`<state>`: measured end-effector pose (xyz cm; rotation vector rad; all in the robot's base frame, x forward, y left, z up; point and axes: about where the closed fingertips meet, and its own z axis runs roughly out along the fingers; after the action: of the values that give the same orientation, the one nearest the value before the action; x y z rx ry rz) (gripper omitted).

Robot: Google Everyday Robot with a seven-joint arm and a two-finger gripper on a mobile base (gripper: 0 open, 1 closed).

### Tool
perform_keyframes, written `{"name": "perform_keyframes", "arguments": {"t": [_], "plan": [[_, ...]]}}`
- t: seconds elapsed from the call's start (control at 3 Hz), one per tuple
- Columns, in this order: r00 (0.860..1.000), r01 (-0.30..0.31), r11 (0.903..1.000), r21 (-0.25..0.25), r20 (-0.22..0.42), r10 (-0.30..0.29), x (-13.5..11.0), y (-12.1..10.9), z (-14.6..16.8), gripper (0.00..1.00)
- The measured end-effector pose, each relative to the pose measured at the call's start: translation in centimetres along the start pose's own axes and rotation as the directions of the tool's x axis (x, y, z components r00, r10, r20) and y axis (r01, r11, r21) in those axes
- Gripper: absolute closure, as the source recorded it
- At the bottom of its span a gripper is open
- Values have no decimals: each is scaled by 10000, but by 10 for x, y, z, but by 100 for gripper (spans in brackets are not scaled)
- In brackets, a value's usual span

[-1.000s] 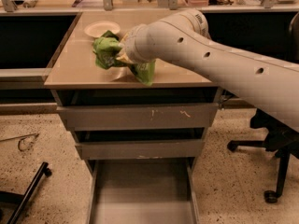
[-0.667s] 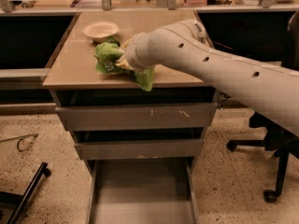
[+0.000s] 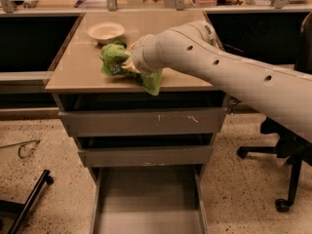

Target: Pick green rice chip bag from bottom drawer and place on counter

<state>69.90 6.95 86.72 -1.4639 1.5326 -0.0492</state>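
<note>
Camera view: the arm (image 3: 219, 72) reaches in from the right, and the gripper (image 3: 129, 66) sits over the front half of the desk (image 3: 73, 74), just in front of the bowl (image 3: 106, 31). The bag (image 3: 113, 60) is at the gripper, bunched around its tip. Foil shows on both sides of the tip, so the fingers are mostly hidden. Though the bag's lower end hangs unsupported, the fingers are judged to be letting go of the bag. The drawer (image 3: 146, 199) stands pulled out at the bottom of the cabinet, and its floor holds nothing. Progress: retrieval from the drawer is complete, and the bag is already at desk height. Whether its left lobe touches the desktop cannot be determined. Remaining steps, by judgement: finish releasing the bag and withdraw the arm. Orientation: the bag is crumpled, and its long axis runs diagonally from upper left to lower right. The upper-left end points toward the bowl and lies close beside it. The lower-right end droops past the front edge of the desk.
</note>
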Motion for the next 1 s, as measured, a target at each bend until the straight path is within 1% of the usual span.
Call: {"name": "perform_keyframes", "arguments": {"t": [1.0], "plan": [[10000, 1, 10000, -1, 0, -1, 0, 0, 0, 12]]}}
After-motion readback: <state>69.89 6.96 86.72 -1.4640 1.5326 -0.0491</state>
